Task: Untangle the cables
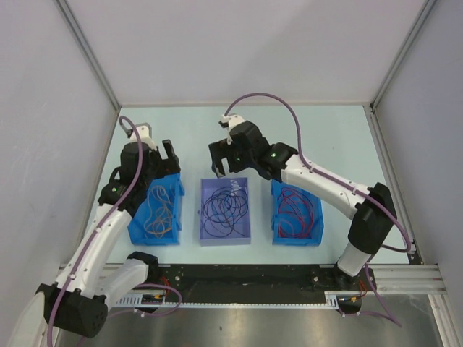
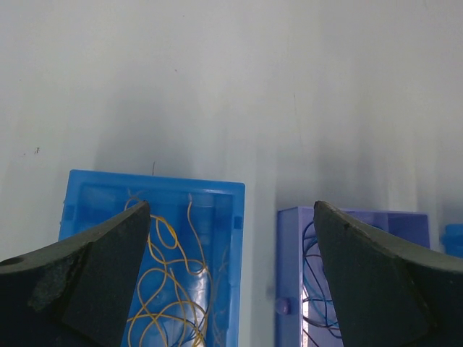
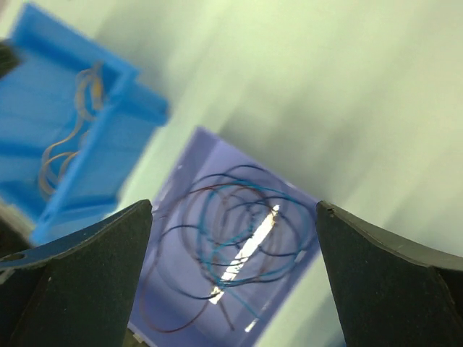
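Observation:
Three bins hold cables. The left blue bin (image 1: 137, 224) holds orange-tan cables (image 1: 160, 213), seen yellow in the left wrist view (image 2: 170, 289). The middle purple bin (image 1: 203, 217) holds a tangle of dark navy, blue and reddish cables (image 1: 226, 208), which also shows in the right wrist view (image 3: 239, 246). The right blue bin (image 1: 318, 224) holds red cables (image 1: 295, 211). My left gripper (image 1: 168, 153) is open and empty above the far edge of the left bin. My right gripper (image 1: 221, 165) is open and empty above the far end of the purple bin.
The bins stand side by side on a pale table (image 1: 188, 130). Grey walls close the left, right and back. A black rail (image 1: 246, 278) runs along the near edge by the arm bases. Purple hoses (image 1: 289, 108) loop over the arms.

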Controlling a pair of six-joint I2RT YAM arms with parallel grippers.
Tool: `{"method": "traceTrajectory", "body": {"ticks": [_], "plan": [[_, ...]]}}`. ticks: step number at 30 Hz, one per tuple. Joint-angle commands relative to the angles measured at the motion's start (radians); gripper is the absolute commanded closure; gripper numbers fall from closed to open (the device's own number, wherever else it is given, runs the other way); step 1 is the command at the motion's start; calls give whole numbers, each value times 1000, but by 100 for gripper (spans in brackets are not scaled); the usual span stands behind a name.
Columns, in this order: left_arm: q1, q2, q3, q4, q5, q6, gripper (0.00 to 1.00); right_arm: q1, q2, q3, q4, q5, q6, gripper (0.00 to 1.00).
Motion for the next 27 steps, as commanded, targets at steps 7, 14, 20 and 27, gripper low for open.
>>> {"method": "traceTrajectory", "body": {"ticks": [7, 14, 20, 27], "plan": [[7, -65, -6, 8, -38, 22, 0, -89, -77, -49, -18, 97, 14, 0], [7, -83, -10, 7, -47, 20, 0, -109, -74, -46, 20, 11, 23, 0], [7, -87, -10, 10, -43, 17, 0, -109, -77, -48, 23, -13, 27, 0], [7, -91, -10, 10, -41, 16, 0, -112, -90, -60, 57, -87, 24, 0]]}}
